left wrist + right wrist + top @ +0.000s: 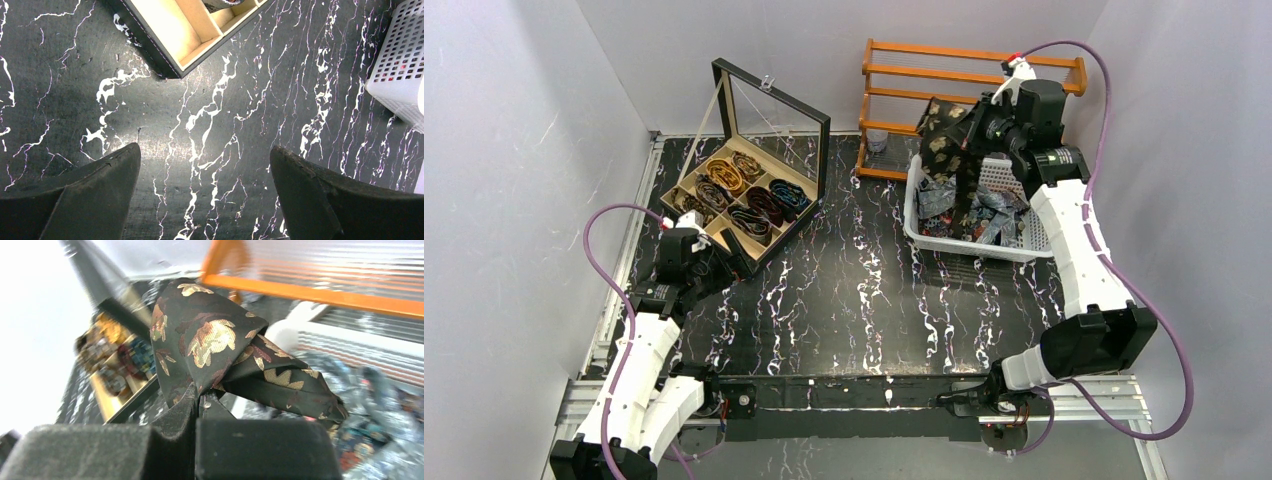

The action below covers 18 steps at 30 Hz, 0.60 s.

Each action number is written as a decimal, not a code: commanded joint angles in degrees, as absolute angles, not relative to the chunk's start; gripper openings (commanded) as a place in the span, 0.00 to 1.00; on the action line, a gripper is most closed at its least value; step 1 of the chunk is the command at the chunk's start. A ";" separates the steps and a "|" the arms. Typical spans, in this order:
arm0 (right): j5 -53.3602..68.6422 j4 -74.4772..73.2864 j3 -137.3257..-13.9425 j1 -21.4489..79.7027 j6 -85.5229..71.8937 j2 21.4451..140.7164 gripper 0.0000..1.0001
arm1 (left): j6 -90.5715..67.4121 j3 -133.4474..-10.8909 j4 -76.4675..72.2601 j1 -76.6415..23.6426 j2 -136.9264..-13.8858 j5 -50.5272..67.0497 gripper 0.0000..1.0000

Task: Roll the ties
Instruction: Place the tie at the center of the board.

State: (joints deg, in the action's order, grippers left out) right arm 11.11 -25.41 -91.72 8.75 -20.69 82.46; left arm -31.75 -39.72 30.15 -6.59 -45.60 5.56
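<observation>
My right gripper (972, 125) is shut on a dark tie with gold floral spots (946, 135) and holds it up above the white basket (964, 243). In the right wrist view the tie (210, 345) bunches over my closed gripper (202, 395). More ties (984, 210) lie heaped in the basket. Several rolled ties (744, 195) sit in the compartments of the open wooden box (744, 262). My left gripper (724, 262) is open and empty, low over the table beside the box's near corner (175, 70); it also shows in the left wrist view (205, 160).
An orange wooden rack (969, 75) stands at the back behind the basket. The box's glass lid (774, 110) stands upright. The basket's corner (400, 75) shows at the right of the left wrist view. Grey walls enclose the black marbled table (864, 300).
</observation>
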 commanded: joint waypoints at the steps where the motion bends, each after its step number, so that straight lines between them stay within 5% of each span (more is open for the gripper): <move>1: 30.32 -23.37 -93.61 11.80 -22.14 78.78 0.01 | -31.50 -38.69 30.27 -6.33 -45.61 5.80 0.98; 13: 42.26 -20.60 -109.23 35.57 -27.29 81.19 0.01 | -33.68 -37.88 30.05 -6.33 -44.08 1.67 0.98; 18: 42.04 -11.39 -95.05 36.04 -33.72 78.94 0.01 | -34.65 -38.06 30.79 -6.33 -44.17 0.79 0.98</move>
